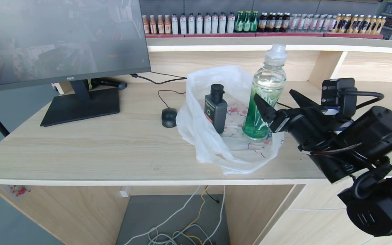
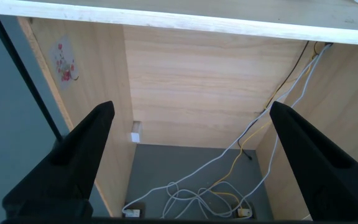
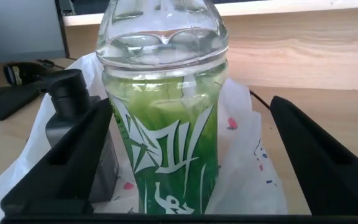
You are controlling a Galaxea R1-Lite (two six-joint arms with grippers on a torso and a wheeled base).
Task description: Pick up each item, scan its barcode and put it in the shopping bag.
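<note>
The right gripper (image 1: 274, 95) hangs over the pale wooden surface (image 1: 114, 146) with its black fingers spread wide and nothing between them. Straight ahead of it, just off the fingertips, stands the clear plastic bottle of green drink (image 1: 268, 83), upright inside the crumpled white plastic shopping bag (image 1: 199, 136). From the right wrist view the bottle (image 3: 163, 124) is off to the left, nearer the left finger; whether the tips touch it I cannot tell. Beyond the bottle on the gripper's far side, in the same bag, a small dark grey bottle with a black cap (image 1: 215, 109) stands upright. Farther that way lie a black computer mouse (image 1: 169, 117) and a dark flat monitor (image 1: 60, 37). The left gripper (image 2: 191, 162), also wide open, sits in front of the surface edge, facing loose white and yellow cables (image 2: 191, 193).
</note>
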